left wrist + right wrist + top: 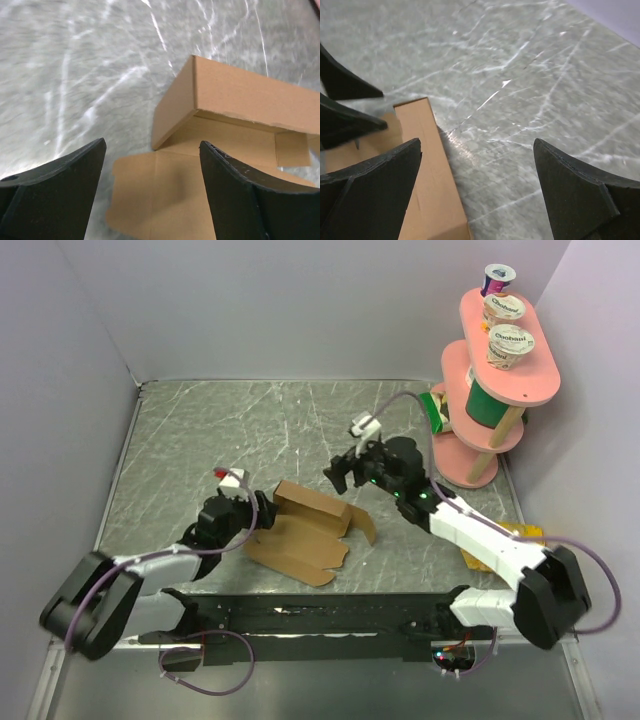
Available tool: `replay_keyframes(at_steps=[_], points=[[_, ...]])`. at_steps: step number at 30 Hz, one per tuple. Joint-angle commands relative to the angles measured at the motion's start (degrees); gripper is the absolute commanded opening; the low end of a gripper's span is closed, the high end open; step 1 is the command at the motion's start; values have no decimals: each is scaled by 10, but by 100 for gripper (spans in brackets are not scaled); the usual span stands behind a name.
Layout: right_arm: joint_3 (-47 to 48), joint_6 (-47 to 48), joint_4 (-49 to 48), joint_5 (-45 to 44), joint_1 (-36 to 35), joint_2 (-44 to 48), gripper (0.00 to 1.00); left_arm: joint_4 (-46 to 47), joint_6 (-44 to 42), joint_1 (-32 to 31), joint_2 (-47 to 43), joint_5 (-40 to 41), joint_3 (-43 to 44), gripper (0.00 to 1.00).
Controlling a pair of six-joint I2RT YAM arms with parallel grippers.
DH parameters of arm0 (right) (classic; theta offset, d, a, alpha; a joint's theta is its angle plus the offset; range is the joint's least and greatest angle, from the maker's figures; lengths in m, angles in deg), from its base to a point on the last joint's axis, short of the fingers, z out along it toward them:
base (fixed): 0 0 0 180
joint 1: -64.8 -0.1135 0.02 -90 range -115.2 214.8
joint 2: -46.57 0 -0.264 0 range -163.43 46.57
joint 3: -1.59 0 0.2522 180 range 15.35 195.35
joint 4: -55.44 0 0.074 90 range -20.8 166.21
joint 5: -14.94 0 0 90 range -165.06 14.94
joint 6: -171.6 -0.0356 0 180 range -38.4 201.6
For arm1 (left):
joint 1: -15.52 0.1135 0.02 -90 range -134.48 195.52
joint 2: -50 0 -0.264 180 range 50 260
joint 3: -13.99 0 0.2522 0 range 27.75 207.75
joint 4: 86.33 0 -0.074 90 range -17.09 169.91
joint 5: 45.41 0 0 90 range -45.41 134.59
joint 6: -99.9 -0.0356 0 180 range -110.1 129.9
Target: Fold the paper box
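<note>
Top external view: the plain brown cardboard paper box (305, 530) lies on the grey marbled table (200, 430), near the front edge and between the two arms. It is partly formed. Its far portion is raised into a long rectangular wall, while a flat die-cut panel spreads toward the arm bases and a loose flap juts out on its right side.

The left gripper (258, 514) sits at the box's left edge with its jaws spread. In the left wrist view, the left gripper (152, 145) has its two black fingers (65, 185) wide apart above the flat panel, the raised wall of the box (240, 95) lies ahead of them, and nothing is pinched.

The right gripper (343, 470) hovers just beyond the box's far right corner. From its wrist camera, the right gripper (477, 142) is also opened wide, with bare table between the fingers and a strip of the box (427, 165) beside the left finger.

At the far right corner stands a pink tiered stand (540, 380) carrying yoghurt cups (510, 345).
</note>
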Motion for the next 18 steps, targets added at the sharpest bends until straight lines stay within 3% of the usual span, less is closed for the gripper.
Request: replay_keyframes(at_steps=[1,9,16,18], points=[[-60,-72,49,12,16,74,99,90,-50,7,78,-70,45,80],[-222,-177,33,38,88,212,93,156,-62,10,189,-76,85,77],[-278,-283,35,26,158,234,73,274,-35,9,253,-29,72,56],[-293,-286,22,42,163,239,72,301,-21,9,263,-29,64,52]])
